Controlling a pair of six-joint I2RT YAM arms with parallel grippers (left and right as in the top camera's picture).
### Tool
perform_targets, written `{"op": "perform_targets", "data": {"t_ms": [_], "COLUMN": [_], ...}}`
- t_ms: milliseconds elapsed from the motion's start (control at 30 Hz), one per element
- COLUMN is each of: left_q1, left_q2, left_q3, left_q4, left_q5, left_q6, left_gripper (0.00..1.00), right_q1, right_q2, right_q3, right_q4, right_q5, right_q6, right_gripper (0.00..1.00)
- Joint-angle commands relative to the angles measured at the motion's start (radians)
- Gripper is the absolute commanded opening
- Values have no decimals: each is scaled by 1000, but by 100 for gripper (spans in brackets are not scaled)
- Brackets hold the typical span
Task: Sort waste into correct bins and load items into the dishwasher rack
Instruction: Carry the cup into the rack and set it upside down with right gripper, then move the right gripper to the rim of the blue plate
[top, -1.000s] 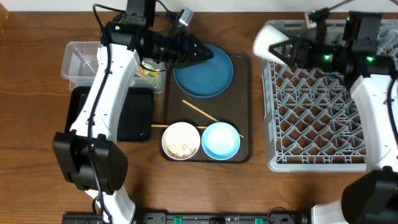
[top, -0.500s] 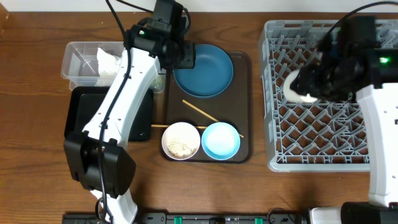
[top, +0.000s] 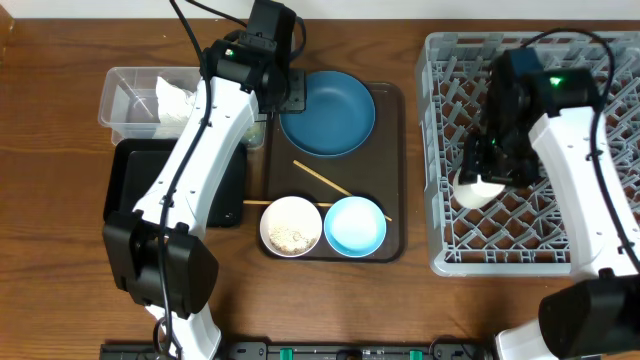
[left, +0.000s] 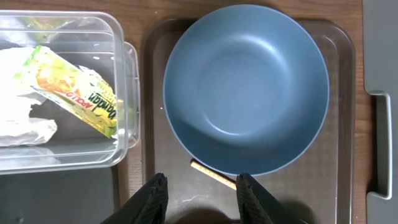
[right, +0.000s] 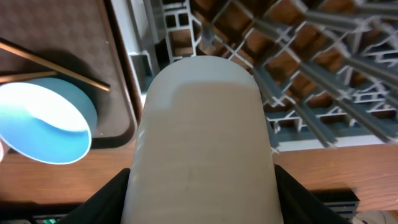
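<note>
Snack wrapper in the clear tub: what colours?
The snack wrapper is yellow with green edges and orange patches; left wrist view shows it best.

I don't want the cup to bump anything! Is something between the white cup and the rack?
Nothing visible does. The right claw holds the small white cup over the left part of the grey rack. Below it are only the rack's own pegs and lattice.

Dark blue dish (top: 327, 113), light blue bowl (top: 355, 226), white bowl (top: 291, 225), white cup (top: 477, 192), grey lattice rack (top: 500, 245), black tray (top: 228, 200), yellow-green-orange wrapper (left: 78, 93), brown wood-grain desk (top: 60, 200).
</note>
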Motion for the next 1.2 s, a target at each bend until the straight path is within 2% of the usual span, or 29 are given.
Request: {"op": "perform_targets", "data": {"t_ms": [0,367,400,467,500,533,600,767,933,1067,1167], "left_q1": [2,1,1,1,1,1,1,1,3,26,57], "left_q2": [0,0,0,0,0,0,0,0,0,-16,-61], "left_q3": [11,11,11,11,11,11,11,11,11,19,27], "left_q4": [-3,-7,-7,-8,-7,-8,-8,-7,-6,-3,-3], "left_q5": [-19,-19,-19,-19,-19,-19,-19,-19,-19,-19,-19], "left_q6": [18,18,18,18,17,17,18,18,18,18,18], "left_gripper": [39,40,39,40,40,40,40,40,40,41,41], "right_q1": [-10,-60,-63,-62,-62,-62,-62,-62,-42,20,85], "right_q2": [0,0,0,0,0,0,0,-1,-1,-1,2], "right_q3": [-85,-226,-230,-233,-233,-232,-227,-147,40,148,157], "right_q4": [49,178,186,195,199,203,210,211,209,301,422], "right_q5": [-20,-19,-21,-20,-20,-21,-32,-68,-128,-136,-134], "right_q6": [-5,-2,-7,-10,-9,-9,-9,-9,-29,1,40], "right_gripper": [45,45,51,72,85,93,99,99,98,90,88]}}
